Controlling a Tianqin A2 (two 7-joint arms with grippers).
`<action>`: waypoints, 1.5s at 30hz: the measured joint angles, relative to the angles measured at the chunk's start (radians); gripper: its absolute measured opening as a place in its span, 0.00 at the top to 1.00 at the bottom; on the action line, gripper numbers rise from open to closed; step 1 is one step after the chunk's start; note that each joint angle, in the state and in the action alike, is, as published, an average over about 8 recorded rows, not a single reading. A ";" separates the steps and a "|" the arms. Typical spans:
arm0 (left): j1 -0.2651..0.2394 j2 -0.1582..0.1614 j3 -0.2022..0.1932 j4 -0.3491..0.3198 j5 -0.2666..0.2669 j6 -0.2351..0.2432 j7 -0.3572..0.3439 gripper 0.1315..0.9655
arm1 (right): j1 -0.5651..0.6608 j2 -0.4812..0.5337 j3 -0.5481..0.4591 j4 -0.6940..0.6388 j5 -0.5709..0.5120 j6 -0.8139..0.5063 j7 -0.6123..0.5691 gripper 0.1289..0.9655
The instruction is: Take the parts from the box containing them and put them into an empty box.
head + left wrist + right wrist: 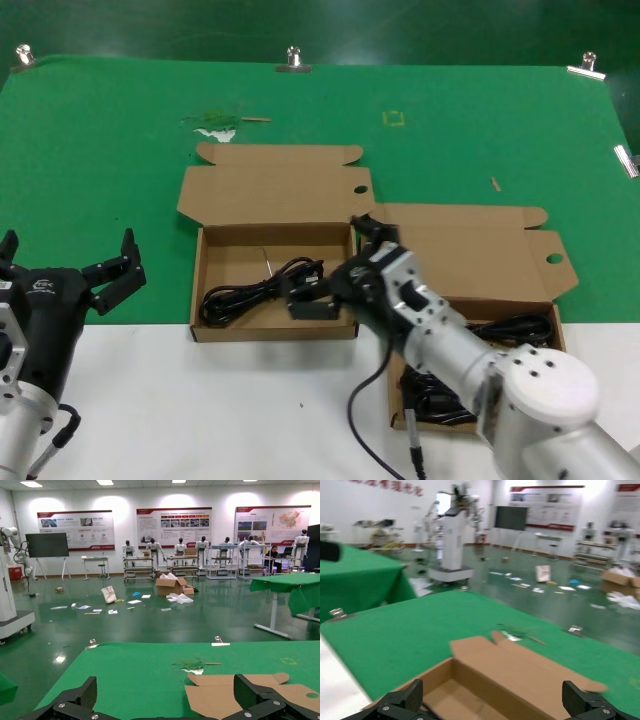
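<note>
1. The near right box [556, 335] is a shallow brown cardboard tray at the right near part of the table [120, 150], largely hidden behind the right arm. Black cords [515, 328] lie inside it, showing as dark loops on both sides of the arm; their long axis cannot be told.
2. Its lid flap [480, 255] stands open on the far side and carries a dark round hole near its right end.
3. The left pincer [70, 272] hangs at the near left, well apart from both boxes, with its black fingers [120, 275] spread apart and nothing between them.
4. The right pincer [312, 298] reaches over the near right corner of the left box [198, 290]. Its fingers look apart in the right wrist view, but whether they touch anything cannot be told.
5. One black cord bundle [255, 292] lies inside the left box, coiled and elongated, its long axis running left to right with the left end slightly nearer. Its right end sits just beside the right pincer.
6. The left box's lid flap [275, 190] lies open on the far side, with a dark oval hole near its right edge.
</note>
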 joint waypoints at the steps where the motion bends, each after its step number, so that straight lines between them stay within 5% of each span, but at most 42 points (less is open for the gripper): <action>1: 0.000 0.000 0.000 0.000 0.000 0.000 0.000 0.03 | -0.015 0.004 0.015 0.018 -0.005 0.007 0.009 0.00; 27: 0.000 0.000 0.000 0.000 0.000 0.000 0.000 0.00 | -0.393 0.106 0.407 0.484 -0.131 0.199 0.250 0.00; 45: 0.000 0.000 0.000 0.000 0.000 0.000 0.000 0.00 | -0.422 0.113 0.436 0.518 -0.140 0.213 0.268 0.00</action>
